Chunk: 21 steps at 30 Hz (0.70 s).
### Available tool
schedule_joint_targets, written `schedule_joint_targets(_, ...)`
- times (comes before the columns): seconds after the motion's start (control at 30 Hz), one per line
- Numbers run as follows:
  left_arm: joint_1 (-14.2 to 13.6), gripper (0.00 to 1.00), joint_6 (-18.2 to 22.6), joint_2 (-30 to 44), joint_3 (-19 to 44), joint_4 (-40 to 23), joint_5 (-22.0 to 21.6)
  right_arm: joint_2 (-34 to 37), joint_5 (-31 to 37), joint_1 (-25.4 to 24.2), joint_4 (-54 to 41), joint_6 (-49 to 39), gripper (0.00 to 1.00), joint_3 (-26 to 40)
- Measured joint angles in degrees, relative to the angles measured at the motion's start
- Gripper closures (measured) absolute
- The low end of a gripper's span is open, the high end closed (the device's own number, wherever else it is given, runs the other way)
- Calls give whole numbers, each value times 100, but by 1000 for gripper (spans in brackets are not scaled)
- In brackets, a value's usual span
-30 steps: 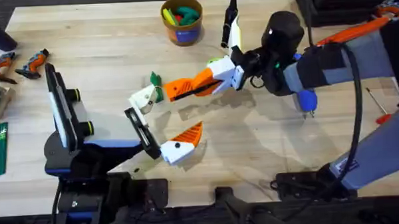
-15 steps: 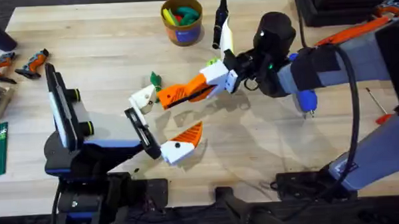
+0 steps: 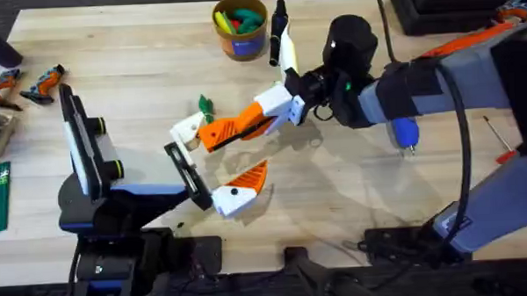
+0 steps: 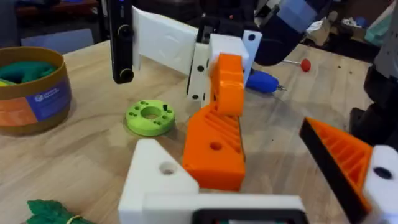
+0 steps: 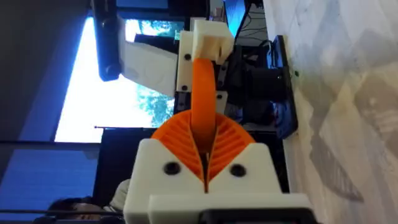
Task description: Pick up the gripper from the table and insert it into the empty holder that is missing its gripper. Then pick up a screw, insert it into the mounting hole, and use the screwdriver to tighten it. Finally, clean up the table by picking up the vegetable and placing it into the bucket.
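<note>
Tabletop (image 3: 138,73) of pale wood carries everything. Across it from the right reaches the right arm (image 3: 437,80), grey-sleeved, its black wrist over the middle of the table. The left arm (image 3: 107,202), black and blue, lies low at the lower left.

The left gripper (image 3: 213,163) has its jaws spread wide. One finger carries an orange ribbed pad (image 3: 250,177). The other ends in the bare white holder (image 3: 188,129).

The right gripper (image 3: 262,118) has its white fingers (image 5: 202,177) pressed together on the gripper (image 3: 228,130), the orange wedge, pinching it between the ribbed pads. The wedge is tilted and clear of the table. In the left wrist view its lower end sits against the holder's side. Whether it is seated there I cannot tell.

The bucket (image 3: 241,48) stands upright at the far edge of the table, with green and red toy pieces inside. The screwdriver (image 3: 405,132), blue, lies on the table beneath the right arm, well apart from the holder. A thin red-handled rod (image 3: 501,147) lies near the right edge.

The vegetable (image 3: 205,104) lies on the wood just beyond the holder, apart from the bucket. A lime-green disc (image 4: 149,117) lies flat between the bucket and the wedge.
</note>
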Motion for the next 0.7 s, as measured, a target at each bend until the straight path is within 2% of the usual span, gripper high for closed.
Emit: schedule_joint_targets(0.7, 0, 16, 0, 0, 0, 0, 6, 0, 0, 2, -549, -235, 992, 66)
